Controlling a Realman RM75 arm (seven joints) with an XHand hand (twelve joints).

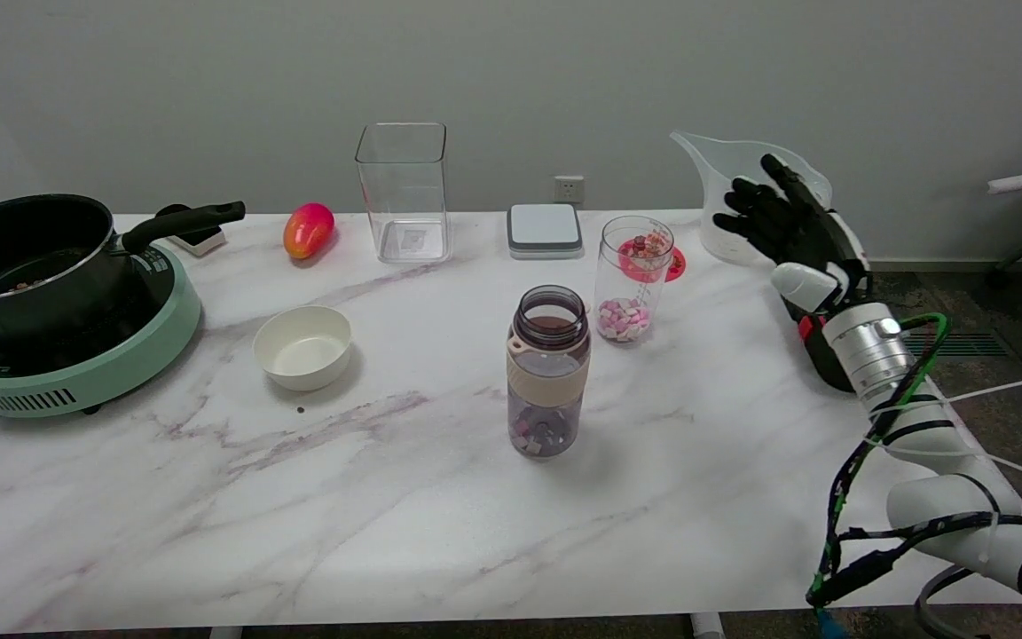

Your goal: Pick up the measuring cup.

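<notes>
The measuring cup [728, 200] is a clear plastic jug with a pointed spout toward the left, standing at the table's far right corner. My right hand [795, 235] is raised just in front of its right side, fingers spread and extended toward it. The fingertips overlap the cup's middle and left part in the picture; whether they touch it I cannot tell. Nothing is held in the hand. The cup's handle side is hidden behind the hand.
A clear jar with sweets [633, 280] stands left of the cup, a red lid [666, 264] behind it. A tinted bottle [548, 371] stands mid-table. Farther left: grey box [545, 231], tall clear container [404, 191], mango [308, 230], white bowl [302, 346], pot [27, 257] on a green cooker [76, 373].
</notes>
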